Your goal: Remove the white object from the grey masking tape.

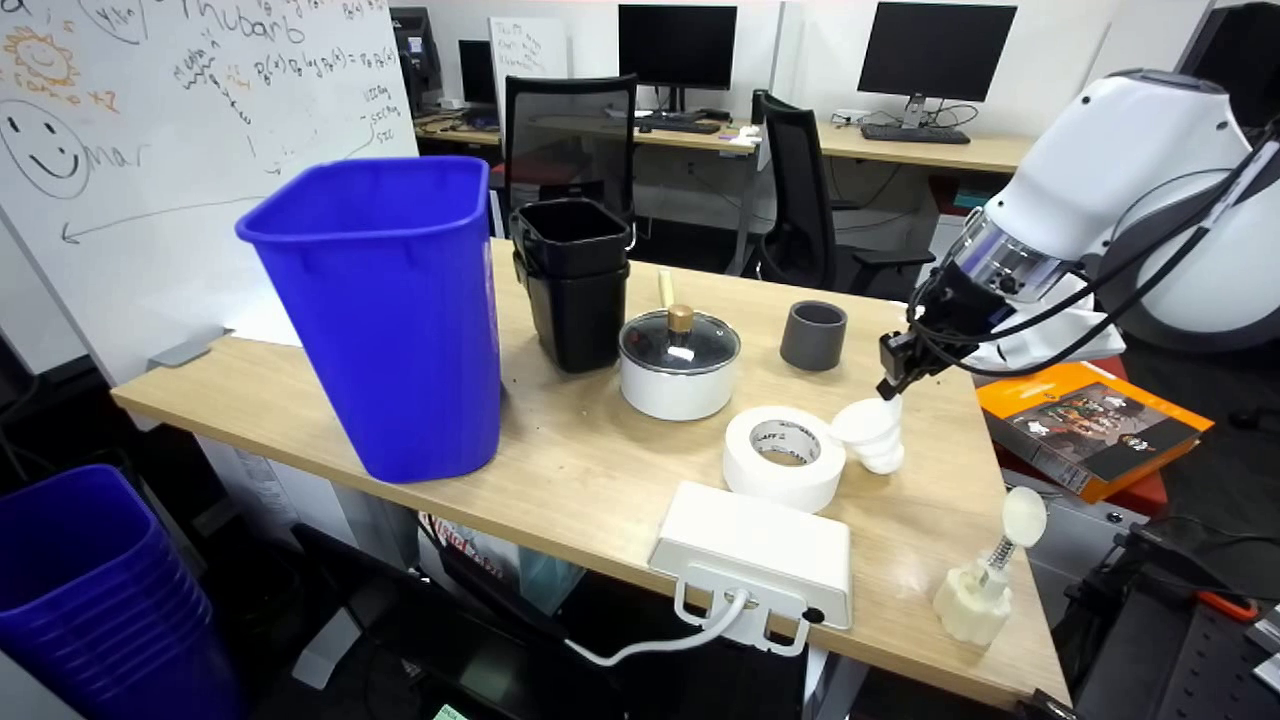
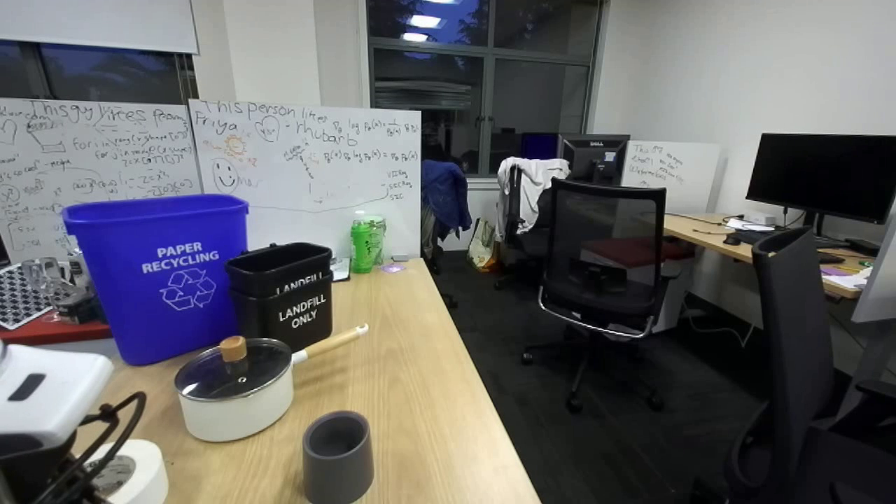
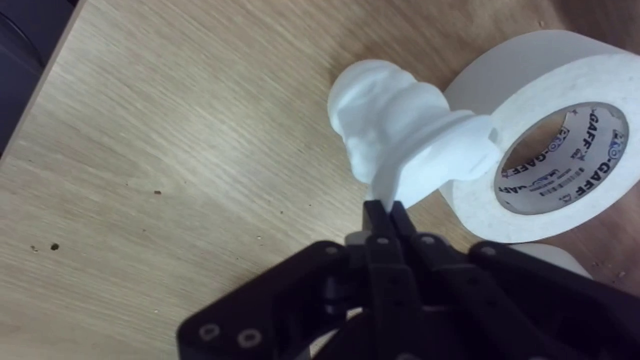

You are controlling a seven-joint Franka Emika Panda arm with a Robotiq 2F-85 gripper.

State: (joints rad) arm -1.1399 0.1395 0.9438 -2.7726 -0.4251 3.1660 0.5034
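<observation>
The white object (image 1: 870, 440) is a small, ridged, cup-like piece. It hangs tilted at or just above the table beside the white tape roll. In the wrist view the white object (image 3: 395, 125) overlaps the roll's near side; I cannot tell whether they touch. My gripper (image 1: 886, 388) is shut on its thin edge, and the fingertips (image 3: 385, 206) pinch it in the wrist view. The grey masking tape (image 1: 813, 340) stands upright, apart from the white object, with its hollow top open and nothing seen inside. It also shows in an exterior view (image 2: 338, 462), where the white object is hidden.
The wide white tape roll (image 1: 785, 475) lies beside the white object. A white pot with a glass lid (image 1: 675, 385), black bins (image 1: 575, 320) and a blue bin (image 1: 420, 330) stand further along the table. A white box with a cable (image 1: 755, 550) and a cream bottle (image 1: 972, 605) are near the edge.
</observation>
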